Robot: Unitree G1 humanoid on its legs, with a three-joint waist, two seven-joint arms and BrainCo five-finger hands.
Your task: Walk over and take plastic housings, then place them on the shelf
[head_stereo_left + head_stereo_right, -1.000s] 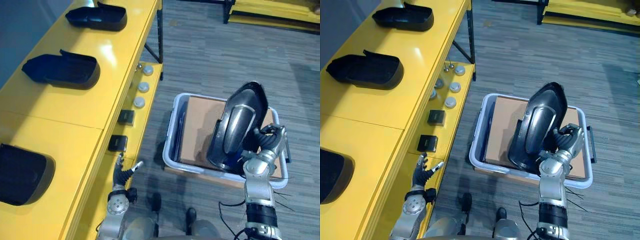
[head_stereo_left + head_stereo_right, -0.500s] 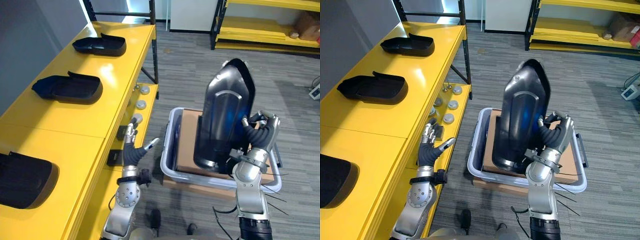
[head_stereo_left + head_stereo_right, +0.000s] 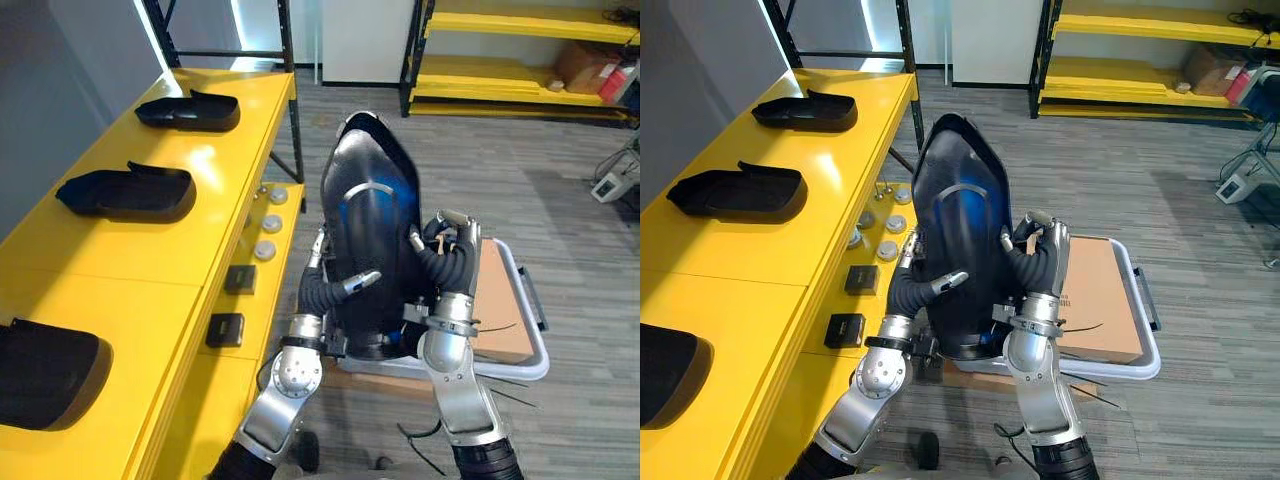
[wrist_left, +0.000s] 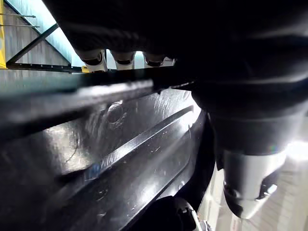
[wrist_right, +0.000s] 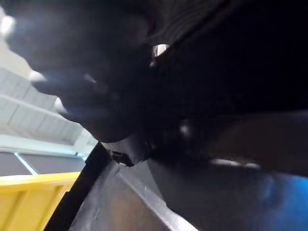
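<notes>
A large glossy black plastic housing [image 3: 370, 225] stands upright in front of me, lifted above the grey-white bin [image 3: 532, 345]. My left hand [image 3: 322, 292] lies open against its left edge, the thumb [image 3: 358, 283] lying across the front and the fingers [image 4: 115, 57] hooked over the rim. On the housing's right edge my right hand [image 3: 450, 255] has its fingers curled. Three more black housings [image 3: 188, 108] [image 3: 125, 190] [image 3: 45, 370] lie in a row on the yellow shelf top [image 3: 150, 270] at the left.
A brown cardboard sheet [image 3: 500, 305] lies in the bin. Small black boxes [image 3: 240, 278] and white round caps [image 3: 268, 222] sit on the shelf's lower ledge. Yellow racks [image 3: 520, 60] stand at the back across the grey carpet floor.
The housing has risen out of the bin and come left, towards the shelf. My left hand, free before, has come up against its left edge. The camera has tilted up.
</notes>
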